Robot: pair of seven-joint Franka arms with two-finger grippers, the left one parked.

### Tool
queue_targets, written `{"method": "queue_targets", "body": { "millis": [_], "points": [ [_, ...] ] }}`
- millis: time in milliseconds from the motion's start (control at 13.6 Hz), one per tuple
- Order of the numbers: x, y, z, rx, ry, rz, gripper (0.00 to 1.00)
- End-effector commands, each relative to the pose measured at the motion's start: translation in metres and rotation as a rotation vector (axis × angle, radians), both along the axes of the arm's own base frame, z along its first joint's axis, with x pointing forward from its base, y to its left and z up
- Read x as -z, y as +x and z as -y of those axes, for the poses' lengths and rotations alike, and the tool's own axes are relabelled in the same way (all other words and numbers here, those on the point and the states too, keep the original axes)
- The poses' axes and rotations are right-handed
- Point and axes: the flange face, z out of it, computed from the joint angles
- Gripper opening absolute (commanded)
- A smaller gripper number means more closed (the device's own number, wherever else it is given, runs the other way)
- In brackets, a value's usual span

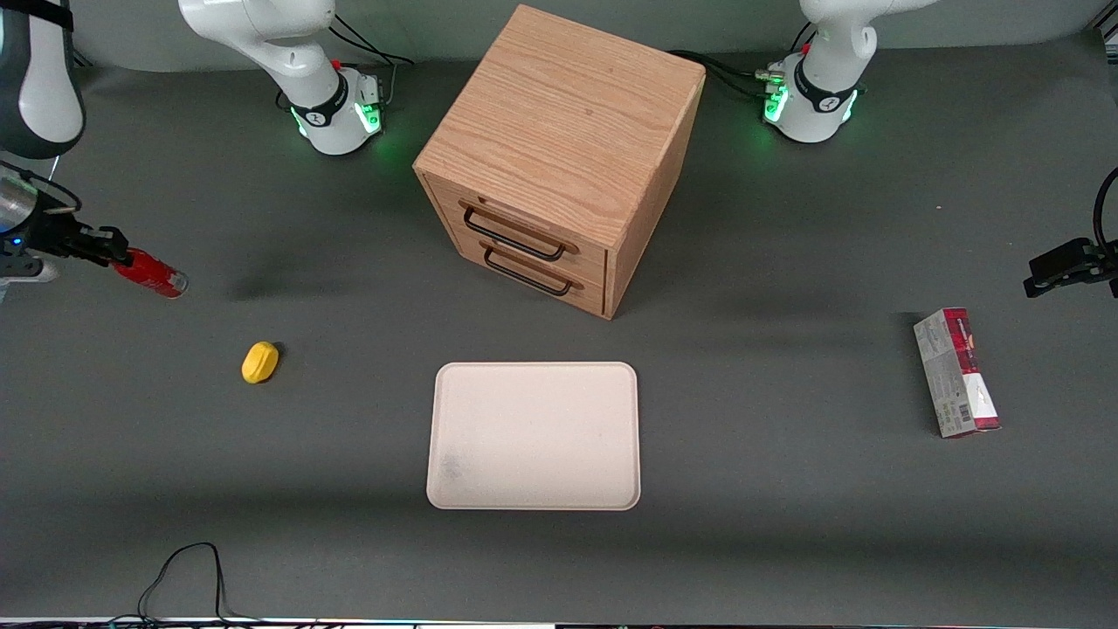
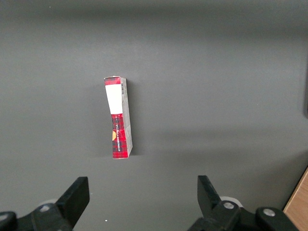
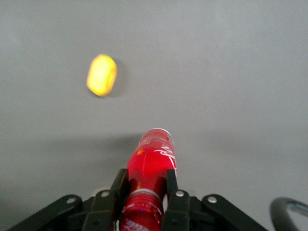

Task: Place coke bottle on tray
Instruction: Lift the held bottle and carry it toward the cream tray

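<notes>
The coke bottle (image 1: pixel 150 272) is a small slim red bottle with a silvery base, held in the air and tilted, base pointing toward the table's middle. My right gripper (image 1: pixel 113 253) is shut on its neck end at the working arm's end of the table. In the right wrist view the bottle (image 3: pixel 150 166) sits between the two black fingers (image 3: pixel 119 185), and the gripper (image 3: pixel 144 185) is closed on it. The tray (image 1: pixel 534 435) is a flat cream rectangle near the front camera, in front of the drawer cabinet, well apart from the bottle.
A wooden two-drawer cabinet (image 1: pixel 559 157) stands mid-table. A small yellow object (image 1: pixel 259 362) lies between the bottle and the tray; it also shows in the right wrist view (image 3: pixel 101 75). A red-and-grey carton (image 1: pixel 955 371) lies toward the parked arm's end, also in the left wrist view (image 2: pixel 118 118).
</notes>
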Motion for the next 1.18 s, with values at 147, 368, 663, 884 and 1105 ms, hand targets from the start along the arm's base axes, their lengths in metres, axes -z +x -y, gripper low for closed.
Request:
{"method": "queue_targets", "body": {
  "millis": [147, 368, 663, 884, 1105],
  "points": [
    [-0.112, 0.115, -0.110, 0.079, 0.039, 0.003, 0.00],
    [-0.135, 0.154, -0.184, 0.162, 0.090, 0.046, 0.00],
    [-0.116, 0.182, -0.278, 0.159, 0.175, 0.113, 0.00],
    [-0.041, 0.217, -0.369, 0.199, 0.174, 0.208, 0.00],
    [0.035, 0.231, -0.425, 0.154, 0.151, 0.229, 0.00]
  ]
}}
